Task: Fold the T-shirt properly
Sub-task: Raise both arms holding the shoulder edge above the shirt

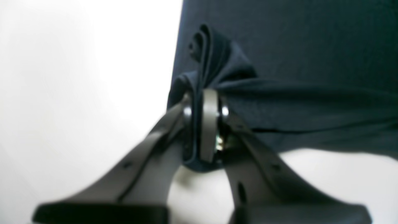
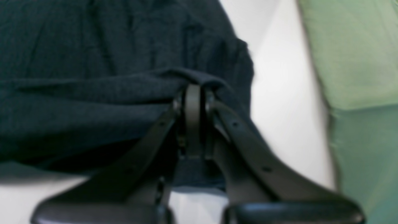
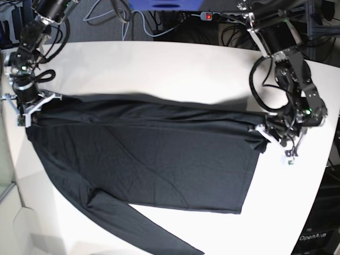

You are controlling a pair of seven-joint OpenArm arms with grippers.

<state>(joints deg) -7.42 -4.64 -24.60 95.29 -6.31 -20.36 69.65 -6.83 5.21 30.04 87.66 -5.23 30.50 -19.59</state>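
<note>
The T-shirt (image 3: 149,154), black and long-sleeved, lies spread across the white table (image 3: 159,64). One sleeve trails toward the front edge (image 3: 159,234). At the right end of the cloth, my left gripper (image 3: 264,133) is shut on a bunched pinch of fabric. In the left wrist view that pinch of T-shirt (image 1: 279,62) bulges above the closed left gripper (image 1: 203,102). My right gripper (image 3: 33,109) is shut on the cloth's far left upper corner. In the right wrist view the T-shirt (image 2: 93,62) drapes over the closed right gripper (image 2: 193,99).
Cables and a power strip (image 3: 207,16) lie beyond the table's back edge. A pale green surface (image 2: 357,62) stands just left of the right gripper. The table's rounded right edge (image 3: 319,175) runs close to the left arm.
</note>
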